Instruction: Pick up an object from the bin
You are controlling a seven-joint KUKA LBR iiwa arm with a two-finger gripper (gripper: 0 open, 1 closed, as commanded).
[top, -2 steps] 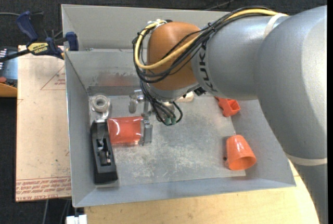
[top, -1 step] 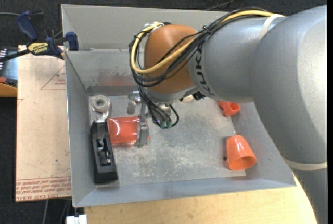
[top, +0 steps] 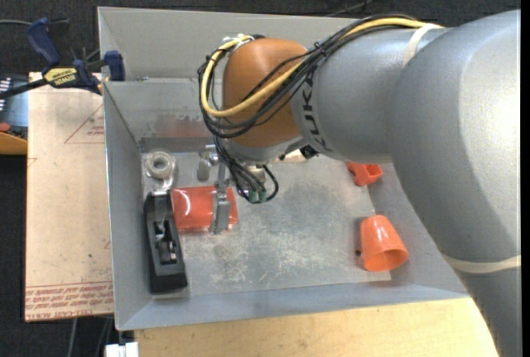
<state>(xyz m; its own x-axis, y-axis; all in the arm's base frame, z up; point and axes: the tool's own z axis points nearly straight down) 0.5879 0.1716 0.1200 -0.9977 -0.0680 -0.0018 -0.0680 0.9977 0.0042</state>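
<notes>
While the gripper (top: 214, 191) stands low over the red block (top: 192, 210) at the left centre of the bin (top: 273, 260), the approach step is in hand. The fingers (top: 222, 213) appear spread and released, one across the block's right end. Next move, as judged: seat them round the block, clench, and lift clear of the black stapler (top: 163, 246) just beside. The arm reaches in from the right, wrist pointing down.

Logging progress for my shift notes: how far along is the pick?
Done: the gripper is down at the red cylindrical object at the left of the grey metal bin. In hand: nothing visibly lifted; the object lies on the bin floor. Left: securing and lifting it.
</notes>
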